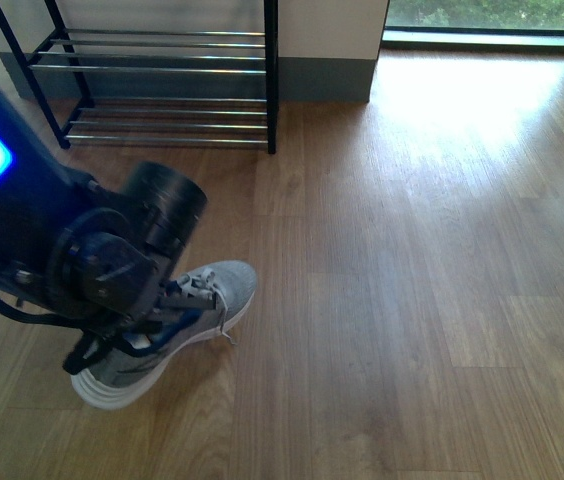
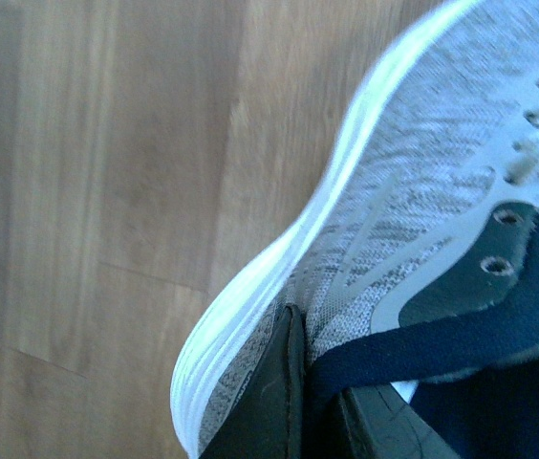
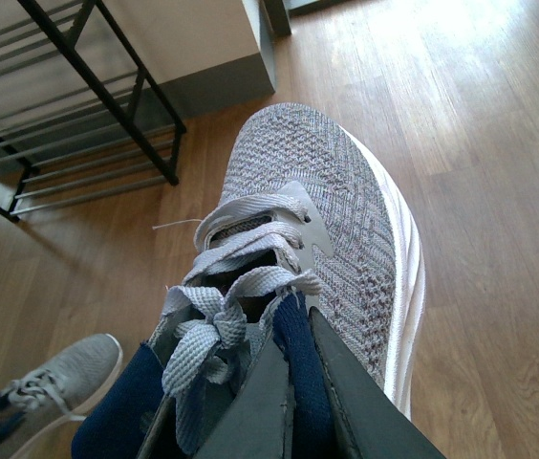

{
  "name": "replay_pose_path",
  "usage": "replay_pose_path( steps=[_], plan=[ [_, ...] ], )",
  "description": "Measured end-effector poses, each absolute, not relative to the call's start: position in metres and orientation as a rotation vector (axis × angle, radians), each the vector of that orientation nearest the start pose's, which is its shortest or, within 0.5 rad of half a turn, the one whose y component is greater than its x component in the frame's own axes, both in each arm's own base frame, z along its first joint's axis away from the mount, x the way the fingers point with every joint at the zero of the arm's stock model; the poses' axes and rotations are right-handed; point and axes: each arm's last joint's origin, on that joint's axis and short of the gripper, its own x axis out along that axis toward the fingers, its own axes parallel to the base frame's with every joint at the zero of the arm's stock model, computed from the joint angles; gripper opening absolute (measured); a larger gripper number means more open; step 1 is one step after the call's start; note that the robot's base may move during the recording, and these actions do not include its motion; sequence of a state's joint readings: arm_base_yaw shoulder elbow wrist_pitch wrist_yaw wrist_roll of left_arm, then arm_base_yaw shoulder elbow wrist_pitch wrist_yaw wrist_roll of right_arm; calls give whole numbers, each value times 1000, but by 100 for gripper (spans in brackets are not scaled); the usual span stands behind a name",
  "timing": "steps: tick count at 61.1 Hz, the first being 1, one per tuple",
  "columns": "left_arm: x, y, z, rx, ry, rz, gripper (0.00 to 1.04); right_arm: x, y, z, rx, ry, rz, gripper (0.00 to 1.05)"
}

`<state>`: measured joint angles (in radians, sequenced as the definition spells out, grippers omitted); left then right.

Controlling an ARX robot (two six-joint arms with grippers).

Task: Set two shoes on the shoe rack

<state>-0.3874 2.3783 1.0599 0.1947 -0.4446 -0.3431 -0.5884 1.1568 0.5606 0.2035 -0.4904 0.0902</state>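
Right up close: left pincer (image 2: 319,406), clenched on the navy collar of a grey knit sneaker (image 2: 413,191) with a white sole. Down low at the wood floor (image 1: 412,300), toe aimed toward the shoe rack (image 1: 162,80) but well apart from it. Black frame, chrome rods, back against the wall. Right pincer (image 3: 300,402) clamped on the navy collar of the second grey sneaker (image 3: 317,191), laces hanging loose. Can't tell whether that one touches the floor or hangs above it.
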Motion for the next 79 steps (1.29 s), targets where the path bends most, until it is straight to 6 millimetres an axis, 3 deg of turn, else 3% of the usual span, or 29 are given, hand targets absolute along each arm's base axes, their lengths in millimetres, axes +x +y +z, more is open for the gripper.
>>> replay_pose_path(
  steps=[14,22,40,50,79],
  plan=[
    [312,-96,65,49,808,256,2,204,-120,222,291,333,-113,1],
    [274,-70,120,-30,676,347,2,204,-120,222,291,333,-114,1],
    [212,-36,198,-219,438,373,2,204,-120,222,291,333,-112,1],
    [189,-27,220,-257,363,381,2,204,-120,222,291,333,-113,1],
    [188,-26,220,-263,359,376,2,204,-120,222,291,333,-113,1]
  ],
)
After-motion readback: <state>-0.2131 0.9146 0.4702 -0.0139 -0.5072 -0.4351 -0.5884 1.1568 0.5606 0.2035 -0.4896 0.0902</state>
